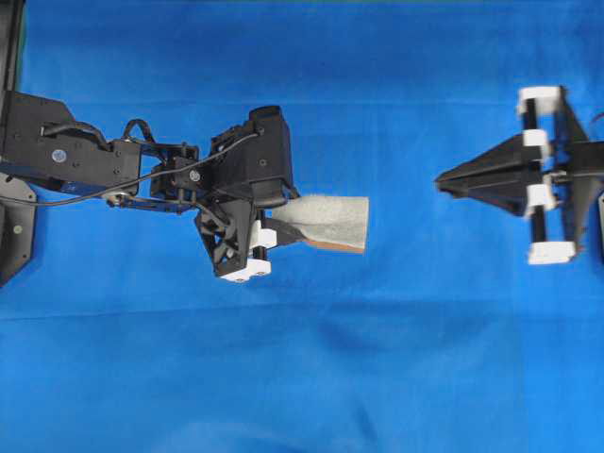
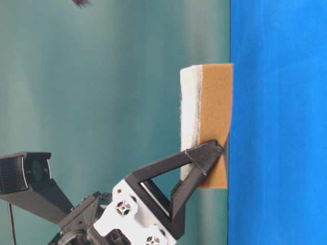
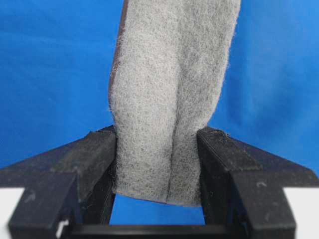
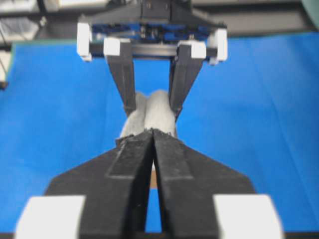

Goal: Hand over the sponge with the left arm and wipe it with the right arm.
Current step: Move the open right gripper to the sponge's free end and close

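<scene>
Sponge first: it sits pinched in the left arm's gripper, held above the blue desk and sticking out toward the middle of the scene. From the left wrist view the two black fingers press in on either side of its grey fuzzy face, squeezing a crease down the middle, so these jaws are clamped on it. At table level the sponge shows its white fuzzy layer beside the thicker orange-brown layer, with a pointed fingertip laid across its lower part.

Off to the right the right arm's gripper points its tips toward the sponge, well apart from it with bare blue cloth between them. Its jaws look nearly closed, the two fingers running almost together to the tips with only a narrow slit between them, and nothing is held there. Beyond those tips the right wrist view shows the sponge pinched in the other gripper.
</scene>
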Tool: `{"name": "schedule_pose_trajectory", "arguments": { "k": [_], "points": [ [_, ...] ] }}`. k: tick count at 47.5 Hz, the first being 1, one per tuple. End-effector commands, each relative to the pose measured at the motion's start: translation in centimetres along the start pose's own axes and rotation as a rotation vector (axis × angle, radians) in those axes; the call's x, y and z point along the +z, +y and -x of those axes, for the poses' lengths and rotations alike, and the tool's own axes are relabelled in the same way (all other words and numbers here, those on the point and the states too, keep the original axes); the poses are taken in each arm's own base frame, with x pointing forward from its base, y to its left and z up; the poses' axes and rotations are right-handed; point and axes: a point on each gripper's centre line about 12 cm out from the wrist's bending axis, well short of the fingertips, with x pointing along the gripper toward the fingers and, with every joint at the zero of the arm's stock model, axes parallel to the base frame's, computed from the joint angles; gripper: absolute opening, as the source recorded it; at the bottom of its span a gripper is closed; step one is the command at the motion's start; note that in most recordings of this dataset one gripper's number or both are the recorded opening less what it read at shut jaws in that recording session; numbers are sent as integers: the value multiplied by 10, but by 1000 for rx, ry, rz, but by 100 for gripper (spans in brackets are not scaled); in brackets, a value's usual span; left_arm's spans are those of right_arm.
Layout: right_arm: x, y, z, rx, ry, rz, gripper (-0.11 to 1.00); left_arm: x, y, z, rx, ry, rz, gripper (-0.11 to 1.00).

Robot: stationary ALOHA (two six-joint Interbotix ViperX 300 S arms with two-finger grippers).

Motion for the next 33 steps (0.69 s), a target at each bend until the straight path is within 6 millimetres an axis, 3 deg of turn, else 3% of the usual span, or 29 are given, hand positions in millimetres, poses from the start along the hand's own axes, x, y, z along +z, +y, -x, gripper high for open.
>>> {"name": "schedule_pose_trajectory", "arguments": {
  "k": [1,6,11,18,33],
  "points": [
    [11,5,-12,15,-14,2,26,11,-1,9,-5,-40,1,39],
    [7,10,-29,32,23,24,57,11,-1,9,-4,-41,1,39],
    [3,10,-44,28,57,16,73,11,0,8,-2,-42,4,39],
    [-1,11,-62,25,100,8,74,11,1,8,0,-42,2,34],
    [-20,6,-103,3,222,-2,74,11,2,7,1,-42,1,34]
  ]
}}
